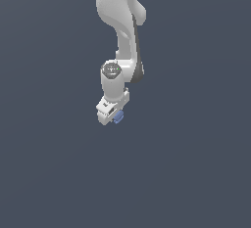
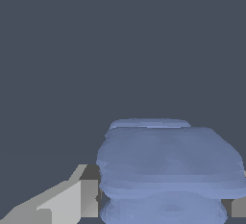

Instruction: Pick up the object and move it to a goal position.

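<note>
**White arm, periwinkle lump, slate backdrop**

The arm is white with a dark grey strip down one side. The gripper is white, shading to grey. The object is blue-periwinkle, perhaps faintly banded. The background is plain slate grey.

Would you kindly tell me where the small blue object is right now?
In the exterior view, the blue object sits near the centre, at the tip of the white claw; the wrist view shows it between the claw's fingers.

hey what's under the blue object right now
Only plain dark grey surface shows around and beyond the blue object, which sits between the fingers of the tool. The object covers whatever lies directly beneath it, so whether it touches the surface cannot be told.
</note>
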You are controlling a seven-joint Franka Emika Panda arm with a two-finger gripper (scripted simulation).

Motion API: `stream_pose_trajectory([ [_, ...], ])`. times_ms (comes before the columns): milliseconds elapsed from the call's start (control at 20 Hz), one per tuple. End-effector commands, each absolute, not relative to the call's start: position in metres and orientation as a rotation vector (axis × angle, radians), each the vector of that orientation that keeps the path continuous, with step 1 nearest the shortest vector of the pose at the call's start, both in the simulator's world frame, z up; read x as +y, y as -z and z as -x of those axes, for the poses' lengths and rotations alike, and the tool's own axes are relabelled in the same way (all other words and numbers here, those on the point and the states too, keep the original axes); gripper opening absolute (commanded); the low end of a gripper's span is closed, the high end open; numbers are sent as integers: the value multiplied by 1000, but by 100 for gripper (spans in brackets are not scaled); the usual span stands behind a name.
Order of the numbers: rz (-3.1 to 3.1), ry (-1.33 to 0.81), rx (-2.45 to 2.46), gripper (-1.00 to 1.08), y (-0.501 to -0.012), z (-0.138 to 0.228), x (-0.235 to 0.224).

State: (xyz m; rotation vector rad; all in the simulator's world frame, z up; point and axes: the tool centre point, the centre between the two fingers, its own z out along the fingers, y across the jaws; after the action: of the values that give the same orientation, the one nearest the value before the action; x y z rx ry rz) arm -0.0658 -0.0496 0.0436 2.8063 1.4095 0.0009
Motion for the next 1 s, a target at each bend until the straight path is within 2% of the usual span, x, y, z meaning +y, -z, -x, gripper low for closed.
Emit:
stream_pose_trajectory([
  [0, -2805, -2, 1411, -100, -45, 65, -39],
  [350, -2805, -2, 1411, -100, -54, 60, 15],
  [950, -2806, -1, 1412, -100, -78, 45, 160],
])
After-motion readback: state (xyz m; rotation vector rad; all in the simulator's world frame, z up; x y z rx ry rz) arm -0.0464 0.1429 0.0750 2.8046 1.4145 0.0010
